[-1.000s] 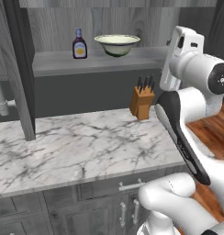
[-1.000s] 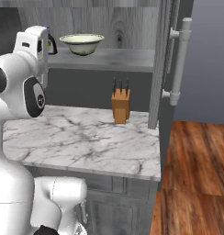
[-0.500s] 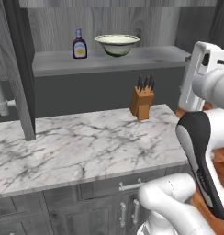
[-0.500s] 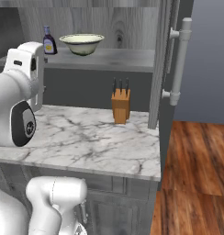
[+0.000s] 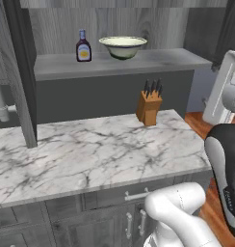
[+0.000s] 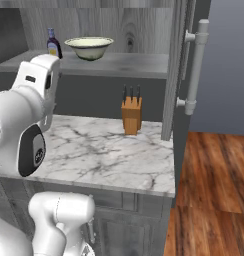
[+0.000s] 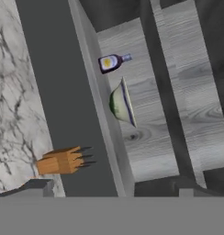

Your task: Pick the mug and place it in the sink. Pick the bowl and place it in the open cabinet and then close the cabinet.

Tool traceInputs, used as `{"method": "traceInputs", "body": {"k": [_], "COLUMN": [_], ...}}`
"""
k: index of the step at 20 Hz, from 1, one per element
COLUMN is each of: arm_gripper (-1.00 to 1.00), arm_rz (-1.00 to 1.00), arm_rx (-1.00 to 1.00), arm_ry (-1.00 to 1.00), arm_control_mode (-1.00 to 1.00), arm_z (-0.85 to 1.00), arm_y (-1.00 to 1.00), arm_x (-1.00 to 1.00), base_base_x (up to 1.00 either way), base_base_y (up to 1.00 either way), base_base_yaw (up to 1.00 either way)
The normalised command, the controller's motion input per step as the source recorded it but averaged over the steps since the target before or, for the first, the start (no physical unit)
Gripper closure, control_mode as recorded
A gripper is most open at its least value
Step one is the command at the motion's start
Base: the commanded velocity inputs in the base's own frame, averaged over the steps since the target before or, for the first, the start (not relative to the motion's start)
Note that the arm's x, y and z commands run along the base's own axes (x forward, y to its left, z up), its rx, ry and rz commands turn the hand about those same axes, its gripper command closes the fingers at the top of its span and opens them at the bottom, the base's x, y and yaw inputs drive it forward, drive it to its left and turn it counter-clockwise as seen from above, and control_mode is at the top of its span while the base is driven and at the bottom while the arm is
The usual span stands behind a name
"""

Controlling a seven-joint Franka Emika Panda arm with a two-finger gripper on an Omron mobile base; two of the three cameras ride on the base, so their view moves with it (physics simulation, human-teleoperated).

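Note:
The pale cream-green bowl (image 5: 123,47) (image 6: 89,47) stands upright on the grey shelf (image 5: 158,60) of the open cabinet, next to a dark sauce bottle (image 5: 83,47). In the rolled hand view the bowl (image 7: 122,103) shows from a distance, on its side. My gripper (image 7: 113,187) is open, its fingertips (image 7: 38,187) wide apart with nothing between them, well back from the shelf. The cabinet's doors (image 5: 16,72) (image 6: 176,65) stand open on either side. The mug and the sink are out of view.
A wooden knife block (image 5: 149,104) (image 6: 131,113) stands at the back of the marble counter (image 5: 90,154), under the shelf. The right door's silver bar handle (image 6: 196,65) juts out at the counter's right end. Wood floor (image 6: 214,200) lies to the right.
My arm has swung back from the shelf, to the right and down in the left base view. The bowl, the bottle and the knife block have stayed put.

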Motion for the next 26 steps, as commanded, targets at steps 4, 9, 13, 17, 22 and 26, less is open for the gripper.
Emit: {"method": "traceInputs", "body": {"k": [4, 9, 13, 17, 22, 26], "arm_gripper": [-1.00, -1.00, -1.00, -1.00, -1.00, -1.00], "arm_rz": [0.00, 0.00, 0.00, -0.02, -0.02, -0.01], "arm_rx": [0.06, 0.01, 0.00, 0.00, 0.00, 0.05], "arm_ry": [0.11, 0.01, 0.00, 0.00, 0.00, 0.00], "arm_control_mode": [-1.00, -1.00, -1.00, -1.00, -1.00, -1.00], "arm_z": [0.00, 0.00, 0.00, 0.00, 0.00, 0.00], "arm_y": [-0.32, -0.20, -0.16, -0.24, -0.27, -0.56], "arm_x": [-0.47, -0.60, -0.51, -0.49, -0.53, -0.32], "base_base_x": [0.00, 0.00, 0.00, 0.00, 0.00, 0.00], "base_base_y": [0.00, 0.00, 0.00, 0.00, 0.00, 0.00], "base_base_yaw": [0.00, 0.00, 0.00, 0.00, 0.00, 0.00]}}
